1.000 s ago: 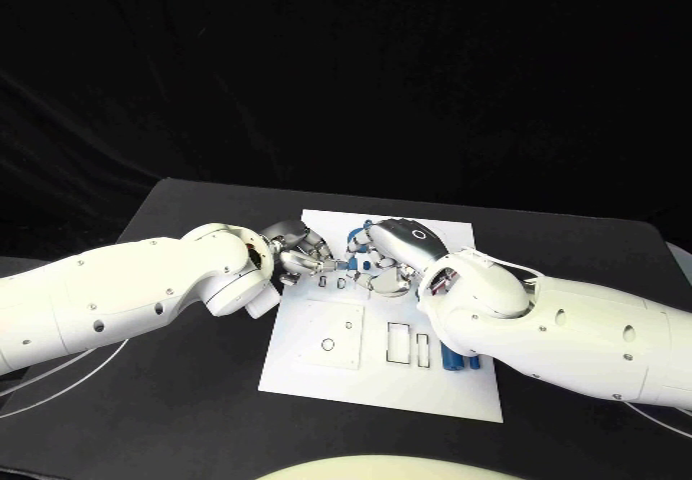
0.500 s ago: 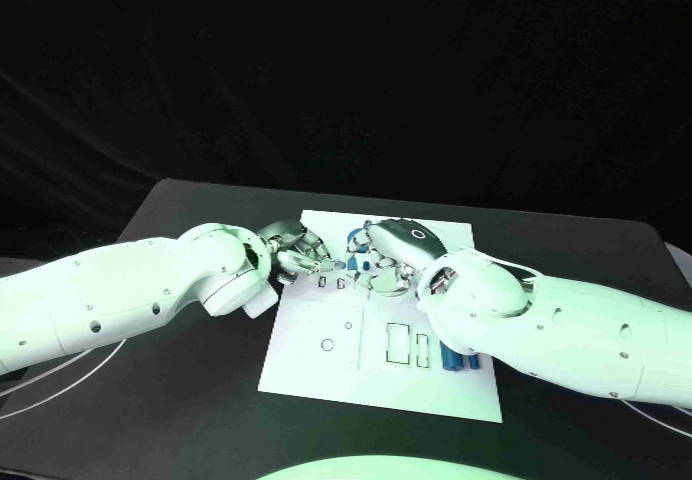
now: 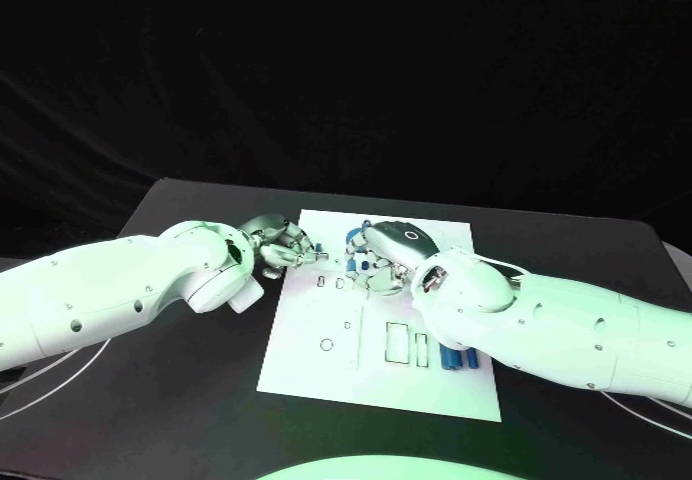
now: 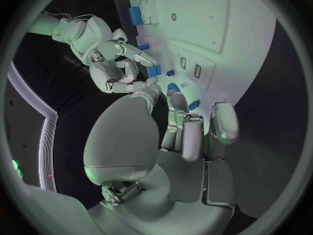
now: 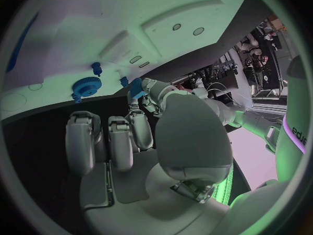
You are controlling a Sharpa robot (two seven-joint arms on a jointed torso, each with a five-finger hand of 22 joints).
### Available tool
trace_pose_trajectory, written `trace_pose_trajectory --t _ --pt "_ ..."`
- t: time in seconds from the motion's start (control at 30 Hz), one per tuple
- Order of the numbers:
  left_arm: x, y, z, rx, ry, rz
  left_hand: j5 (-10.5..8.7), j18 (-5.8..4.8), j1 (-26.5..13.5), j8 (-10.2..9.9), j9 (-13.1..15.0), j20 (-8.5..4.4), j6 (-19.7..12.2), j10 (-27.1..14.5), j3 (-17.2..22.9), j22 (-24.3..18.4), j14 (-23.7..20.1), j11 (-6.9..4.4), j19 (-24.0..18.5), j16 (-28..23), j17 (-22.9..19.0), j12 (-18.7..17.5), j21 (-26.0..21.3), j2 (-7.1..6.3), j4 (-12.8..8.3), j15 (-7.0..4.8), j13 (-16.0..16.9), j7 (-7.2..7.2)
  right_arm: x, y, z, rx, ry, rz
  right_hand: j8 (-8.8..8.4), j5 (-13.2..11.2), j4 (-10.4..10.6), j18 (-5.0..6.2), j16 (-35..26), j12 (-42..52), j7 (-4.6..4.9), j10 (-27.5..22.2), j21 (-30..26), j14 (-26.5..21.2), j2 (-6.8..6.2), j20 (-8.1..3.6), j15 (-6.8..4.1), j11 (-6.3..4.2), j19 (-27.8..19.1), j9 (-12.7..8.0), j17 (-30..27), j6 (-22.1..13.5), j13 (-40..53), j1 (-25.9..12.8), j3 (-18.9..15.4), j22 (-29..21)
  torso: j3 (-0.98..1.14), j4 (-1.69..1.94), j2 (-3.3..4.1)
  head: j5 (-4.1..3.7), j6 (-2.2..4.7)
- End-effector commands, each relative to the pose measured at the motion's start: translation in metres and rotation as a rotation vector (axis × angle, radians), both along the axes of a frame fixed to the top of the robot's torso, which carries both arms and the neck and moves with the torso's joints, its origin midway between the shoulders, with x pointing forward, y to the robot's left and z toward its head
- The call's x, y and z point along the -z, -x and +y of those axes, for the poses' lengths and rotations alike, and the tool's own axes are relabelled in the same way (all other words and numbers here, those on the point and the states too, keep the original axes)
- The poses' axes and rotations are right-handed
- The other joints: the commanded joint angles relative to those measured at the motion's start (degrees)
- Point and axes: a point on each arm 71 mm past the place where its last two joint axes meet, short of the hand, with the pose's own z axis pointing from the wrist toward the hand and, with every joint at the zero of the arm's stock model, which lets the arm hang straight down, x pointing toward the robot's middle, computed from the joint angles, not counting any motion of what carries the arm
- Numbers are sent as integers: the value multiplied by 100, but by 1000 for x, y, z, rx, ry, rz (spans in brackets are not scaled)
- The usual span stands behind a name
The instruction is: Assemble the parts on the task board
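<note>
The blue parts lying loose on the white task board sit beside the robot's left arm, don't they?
Not quite: the blue parts lie on the task board beside the right arm, not the left, as the head view shows.

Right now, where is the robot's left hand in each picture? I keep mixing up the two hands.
Head view: the left hand is at the end of the arm from the picture's left edge, by the board's left side.
Left wrist view: the left hand is the big hand in the circle's middle.
Right wrist view: the left hand is the small hand beyond the big right hand.
Shared landmark: the white task board.
</note>
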Motion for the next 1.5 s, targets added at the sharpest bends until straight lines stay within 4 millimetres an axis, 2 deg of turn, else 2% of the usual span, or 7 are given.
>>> trace_pose_trajectory --t 0.03,0.23,0.4,0.57,1.03,1.5 --pt "-8 -2 1 -40 95 -48 20 -13 58 -55 -27 -2 -91 -230 -35 -165 181 49 -154 -95 354 -231 -95 -9 29 42 -319 51 6 -1 2 -6 33 17 18 21 14 -68 22 11 -47 31 10 548 18 -4 -5 4 213 14 1325 70 235 28 36 1067 8 4 -6 5 -10" --pt "-15 -4 7 -111 188 -100 38 13 124 -96 -53 12 -147 -308 -19 -290 132 85 -256 -161 247 -311 -170 25 15 78 -386 87 16 -3 5 0 55 37 17 18 15 -64 21 7 -46 27 -4 547 18 -4 -5 4 205 14 1323 68 230 26 35 1059 13 4 4 14 -21" --pt "-21 -6 12 -184 268 -153 24 50 57 -127 -76 27 -191 -352 -83 -467 65 128 -396 -251 102 -358 -272 -13 37 114 -421 135 21 -3 8 -3 63 49 17 18 15 -64 21 7 -46 27 -4 547 18 -4 -5 4 205 14 1323 68 230 26 35 1059 9 1 5 17 -28" --pt "-25 -7 15 -234 322 -183 33 86 49 -154 -95 42 -231 -391 -105 -645 -4 152 -535 -345 -46 -398 -375 -1 29 138 -454 161 25 -2 11 -5 73 59 15 17 17 -61 21 1 -45 23 -20 547 18 -5 -6 5 197 14 1322 64 224 23 34 1051 21 -13 6 27 -43" --pt "-27 -7 16 -260 365 -198 42 98 105 -183 -118 59 -275 -439 -95 -710 -33 175 -584 -380 -94 -442 -426 25 21 159 -489 185 29 -2 12 -3 97 71 13 16 18 -60 21 1 -44 23 -25 547 18 -6 -6 5 195 14 1322 61 225 20 33 1049 27 -10 3 28 -61" --pt "-27 -7 16 -259 367 -193 43 94 116 -185 -121 61 -279 -443 -92 -696 -29 177 -573 -374 -82 -446 -421 29 19 161 -493 188 31 -2 12 0 116 81 2 12 27 -52 17 -25 -38 -1 -58 545 7 -7 -4 9 178 13 1312 44 198 1 24 1032 21 -8 4 19 -60"
